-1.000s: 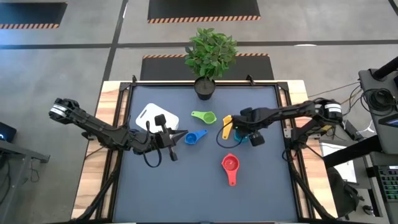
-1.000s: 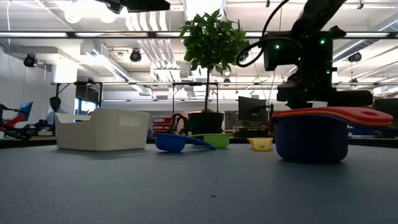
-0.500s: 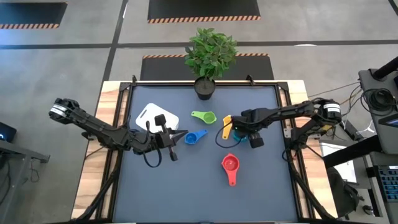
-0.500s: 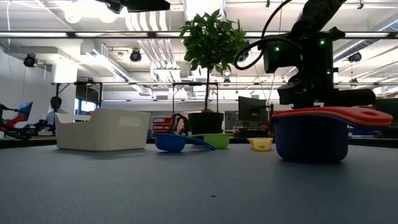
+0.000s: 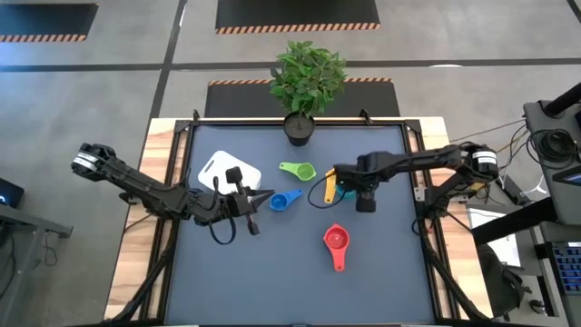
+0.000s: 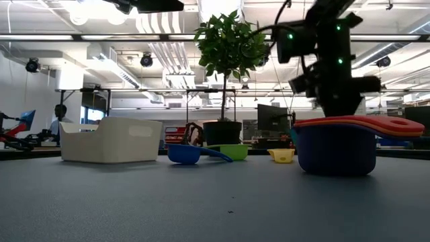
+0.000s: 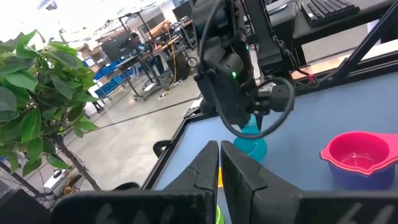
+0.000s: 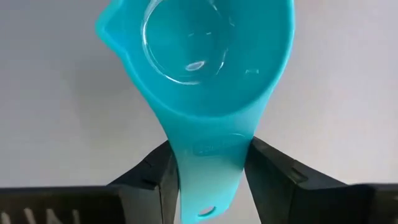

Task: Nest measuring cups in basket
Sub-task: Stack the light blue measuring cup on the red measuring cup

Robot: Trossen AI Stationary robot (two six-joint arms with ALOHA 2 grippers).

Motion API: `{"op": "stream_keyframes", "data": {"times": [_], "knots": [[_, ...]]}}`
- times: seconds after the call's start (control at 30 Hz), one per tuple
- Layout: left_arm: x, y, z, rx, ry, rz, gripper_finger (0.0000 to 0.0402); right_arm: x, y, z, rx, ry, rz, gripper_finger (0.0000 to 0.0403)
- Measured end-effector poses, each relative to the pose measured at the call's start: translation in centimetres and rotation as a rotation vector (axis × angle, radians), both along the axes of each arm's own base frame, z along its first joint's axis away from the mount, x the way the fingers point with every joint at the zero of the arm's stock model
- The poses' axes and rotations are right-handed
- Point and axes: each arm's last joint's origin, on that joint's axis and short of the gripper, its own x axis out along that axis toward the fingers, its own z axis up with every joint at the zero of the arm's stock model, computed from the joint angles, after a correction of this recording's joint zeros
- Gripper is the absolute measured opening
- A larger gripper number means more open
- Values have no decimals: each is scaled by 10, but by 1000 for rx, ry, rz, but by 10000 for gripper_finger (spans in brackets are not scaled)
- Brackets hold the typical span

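Teal cup (image 8: 205, 56), right gripper (image 8: 208, 171)
Fingers (image 8: 155, 177) clamp its handle; left gripper (image 7: 219, 171) fingers closed, empty, raised high above table (image 5: 272, 263).

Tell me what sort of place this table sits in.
Probably a robotics lab or workshop: bare ceiling pipes and strip lights, desks with monitors behind the table, and hazard-striped floor mats on a concrete floor.
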Motion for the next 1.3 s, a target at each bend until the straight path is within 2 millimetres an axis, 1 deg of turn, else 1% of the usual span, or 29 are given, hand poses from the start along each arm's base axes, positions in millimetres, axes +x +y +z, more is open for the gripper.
{"op": "stream_keyframes", "data": {"times": [0.1,0.2,0.33,0.5,0.6,0.7,0.77,0.83,0.93,1.07,1.2,1.3], "knots": [[0,0,0,-1,-3,0,0,5,6,13,59,-31,-115,141],[0,0,0,-1,-5,0,0,13,21,26,124,-81,-185,142],[0,0,1,3,-3,0,0,20,51,45,157,-133,-283,139],[0,0,1,6,-3,-1,0,24,92,70,197,-216,-482,135],[0,0,1,5,-5,-1,0,24,121,74,191,-258,-539,135],[0,0,1,8,-6,-1,0,22,150,72,179,-266,-567,132],[0,0,1,17,-5,-2,0,22,167,70,154,-287,-589,127],[0,0,2,23,-4,-2,0,23,178,67,128,-311,-604,119],[0,0,2,23,-10,-2,0,26,190,59,105,-298,-608,105],[0,0,3,29,-13,-3,0,33,195,51,80,-271,-570,85],[0,0,5,31,-34,-3,0,38,196,54,73,-264,-513,69],[0,0,5,31,-36,-3,0,36,195,60,70,-265,-484,59]]}}
